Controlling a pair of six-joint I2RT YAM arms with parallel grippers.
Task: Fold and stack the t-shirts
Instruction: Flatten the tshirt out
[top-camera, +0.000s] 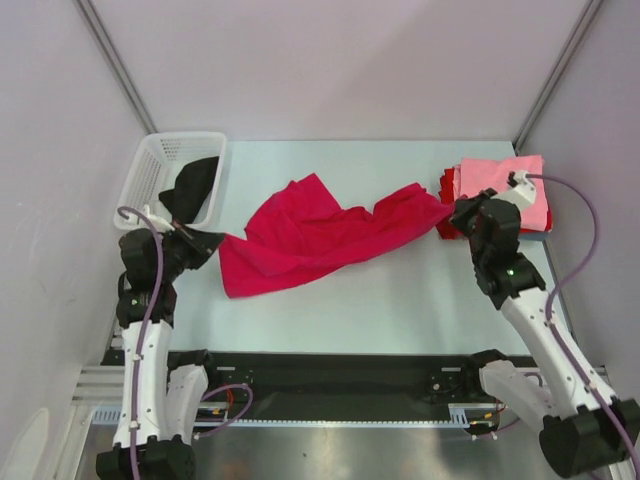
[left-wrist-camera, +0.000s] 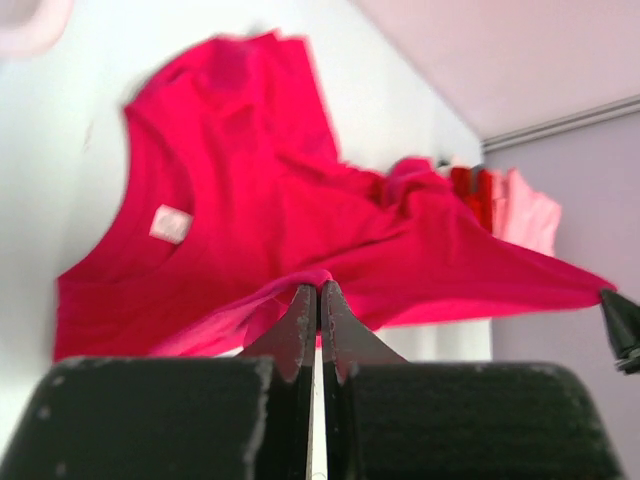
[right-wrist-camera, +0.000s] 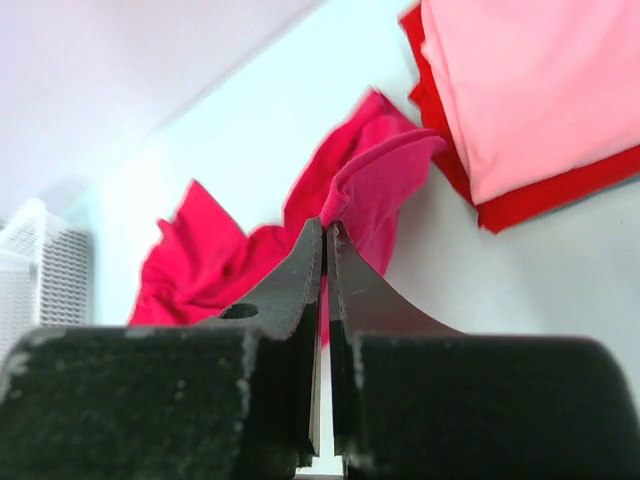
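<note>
Tabletop (top-camera: 400, 300) — one crimson t-shirt (top-camera: 310, 238), two folded squares (top-camera: 500, 185), one black t-shirt (top-camera: 196, 186).

I work in a lab test cell: plain grey-lilac panels (top-camera: 350, 60) box in my pale surface (top-camera: 400, 290), metal corner posts (top-camera: 558, 70) frame them, and an aluminium rail (top-camera: 350, 425) and loose purple cables (top-camera: 594, 225) run along the near edge.

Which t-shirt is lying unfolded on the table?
The crimson t-shirt, crumpled and pinched by the left gripper and right gripper. The pink t-shirt and red t-shirt are folded, stacked at right; the black t-shirt is in the basket.
</note>
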